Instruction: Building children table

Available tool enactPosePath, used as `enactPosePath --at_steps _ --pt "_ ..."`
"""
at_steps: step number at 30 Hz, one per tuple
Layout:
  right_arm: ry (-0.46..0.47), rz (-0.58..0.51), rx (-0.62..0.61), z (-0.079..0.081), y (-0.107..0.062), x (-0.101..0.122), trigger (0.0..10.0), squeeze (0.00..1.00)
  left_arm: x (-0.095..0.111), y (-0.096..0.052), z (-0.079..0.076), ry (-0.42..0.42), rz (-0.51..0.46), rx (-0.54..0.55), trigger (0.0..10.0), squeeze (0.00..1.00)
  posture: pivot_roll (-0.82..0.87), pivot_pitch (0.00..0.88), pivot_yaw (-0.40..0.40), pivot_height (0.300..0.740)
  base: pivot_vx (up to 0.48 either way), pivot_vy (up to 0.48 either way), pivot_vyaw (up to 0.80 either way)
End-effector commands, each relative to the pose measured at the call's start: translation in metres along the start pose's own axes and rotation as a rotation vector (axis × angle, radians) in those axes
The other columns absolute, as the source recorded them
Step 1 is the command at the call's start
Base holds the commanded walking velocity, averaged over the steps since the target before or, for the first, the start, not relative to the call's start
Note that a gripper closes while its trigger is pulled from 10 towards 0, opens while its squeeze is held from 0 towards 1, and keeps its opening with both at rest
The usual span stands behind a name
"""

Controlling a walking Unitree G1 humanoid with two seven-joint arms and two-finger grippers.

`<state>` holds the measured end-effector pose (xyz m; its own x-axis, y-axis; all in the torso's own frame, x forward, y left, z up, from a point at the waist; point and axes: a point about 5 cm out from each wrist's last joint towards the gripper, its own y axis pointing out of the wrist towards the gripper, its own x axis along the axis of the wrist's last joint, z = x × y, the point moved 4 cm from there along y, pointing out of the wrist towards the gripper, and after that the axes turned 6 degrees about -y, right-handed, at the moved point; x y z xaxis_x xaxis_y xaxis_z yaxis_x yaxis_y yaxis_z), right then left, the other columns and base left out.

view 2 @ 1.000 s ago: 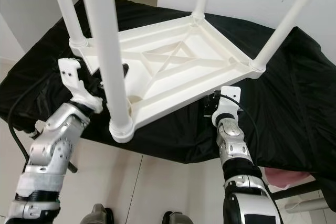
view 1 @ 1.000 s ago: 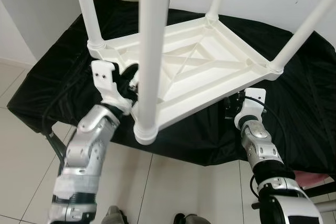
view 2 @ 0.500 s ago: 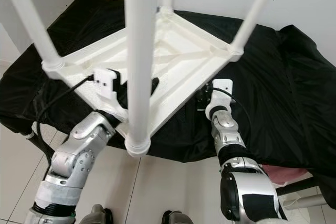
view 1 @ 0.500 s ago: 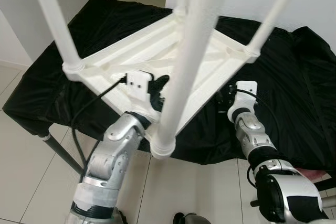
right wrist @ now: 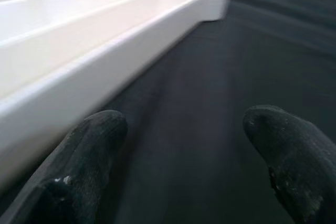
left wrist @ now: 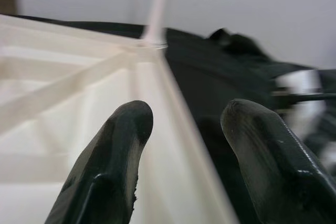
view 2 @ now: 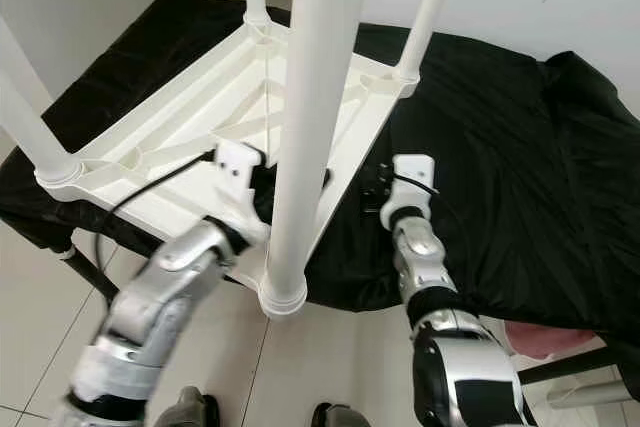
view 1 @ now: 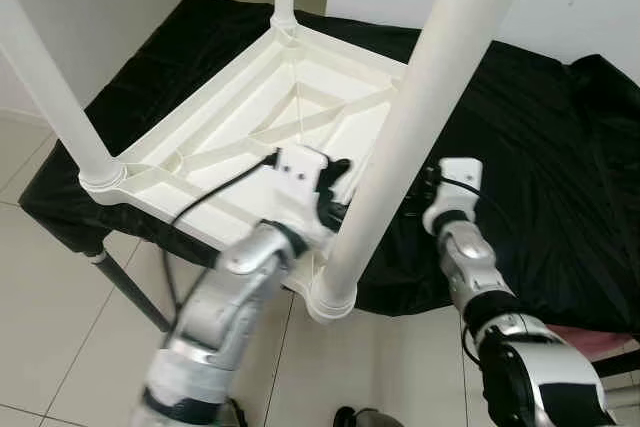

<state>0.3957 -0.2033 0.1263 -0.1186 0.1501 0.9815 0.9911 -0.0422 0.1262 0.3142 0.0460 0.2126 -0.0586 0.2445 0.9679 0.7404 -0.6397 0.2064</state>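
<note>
Left eye view: a white plastic children's table point(view 1: 290, 117) lies upside down on a work table draped in wrinkled black cloth point(view 1: 540, 147), its ribbed underside facing up like a shallow tray with nothing in it. Round, smooth white legs point(view 1: 420, 117) rise from its corners; the near corner overhangs the cloth's front edge above pale floor tiles point(view 1: 40, 347). The left gripper point(view 1: 335, 192) sits at the table's near rim beside the closest leg. The right gripper point(view 1: 428, 187) rests over the cloth, just beside the table's right rim.

Left wrist view: 2 glossy black fingers point(left wrist: 113, 166) are spread apart, the cream rim running between them.

Right wrist view: 2 rounded matte black fingertips point(right wrist: 79, 166) are apart over dark cloth, with the white rim just beside one of them.
</note>
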Motion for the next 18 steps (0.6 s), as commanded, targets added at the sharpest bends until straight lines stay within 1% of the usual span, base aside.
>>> enactPosePath --at_steps 1,2,4,5,7,8,9,10,11,14,15,18 --pt "0.020 -0.038 -0.004 -0.006 -0.004 0.003 10.0 0.00 -0.002 -0.005 -0.001 -0.002 0.023 -0.045 10.0 0.00 0.11 0.160 -0.038 0.740 0.000 0.000 0.00" --pt "0.020 -0.038 -0.004 -0.006 -0.004 0.003 10.0 0.00 -0.002 -0.005 -0.001 -0.002 0.023 -0.045 10.0 0.00 0.11 0.160 -0.038 0.740 0.000 0.000 0.00" --pt "0.000 -0.114 0.027 -0.013 -0.017 0.011 10.0 0.00 0.003 -0.021 0.021 0.073 0.055 -0.029 10.0 0.00 0.09 0.165 -0.040 0.740 0.000 0.000 0.00" --pt "0.000 -0.114 0.027 -0.013 -0.017 0.011 10.0 0.00 0.003 -0.021 0.021 0.073 0.055 -0.029 10.0 0.00 0.09 0.165 -0.040 0.740 0.000 0.000 0.00" --pt "-0.007 -0.163 0.041 -0.016 -0.028 0.018 10.0 0.00 0.004 -0.032 0.030 0.120 0.084 -0.036 10.0 0.00 0.09 0.167 -0.043 0.740 0.000 0.000 0.00" --pt "0.000 -0.173 0.041 -0.018 -0.031 0.020 10.0 0.00 0.003 -0.035 0.031 0.126 0.094 -0.042 10.0 0.00 0.09 0.167 -0.043 0.740 0.000 0.000 0.00" --pt "0.005 -0.196 0.057 -0.017 -0.037 0.024 10.0 0.00 0.003 -0.043 0.031 0.155 0.106 -0.074 10.0 0.00 0.09 0.170 -0.044 0.740 0.000 0.000 0.00" --pt "0.005 -0.196 0.057 -0.017 -0.037 0.024 10.0 0.00 0.003 -0.043 0.031 0.155 0.106 -0.074 10.0 0.00 0.09 0.170 -0.044 0.740 0.000 0.000 0.00" --pt "-0.007 -0.236 0.078 -0.018 -0.047 0.031 10.0 0.00 0.004 -0.053 0.029 0.190 0.116 -0.122 10.0 0.00 0.09 0.172 -0.046 0.740 0.000 0.000 0.00" --pt "-0.022 -0.251 0.081 -0.019 -0.050 0.034 10.0 0.00 0.004 -0.056 0.028 0.193 0.122 -0.133 10.0 0.00 0.09 0.172 -0.046 0.740 0.000 0.000 0.00" --pt "-0.027 -0.258 0.061 -0.023 -0.052 0.036 10.0 0.00 0.005 -0.060 0.028 0.176 0.123 -0.144 10.0 0.00 0.08 0.172 -0.049 0.740 0.000 0.000 0.00" --pt "-0.029 -0.262 0.047 -0.026 -0.054 0.038 10.0 0.00 0.005 -0.062 0.027 0.165 0.122 -0.153 10.0 0.00 0.08 0.172 -0.049 0.740 0.000 0.000 0.00"
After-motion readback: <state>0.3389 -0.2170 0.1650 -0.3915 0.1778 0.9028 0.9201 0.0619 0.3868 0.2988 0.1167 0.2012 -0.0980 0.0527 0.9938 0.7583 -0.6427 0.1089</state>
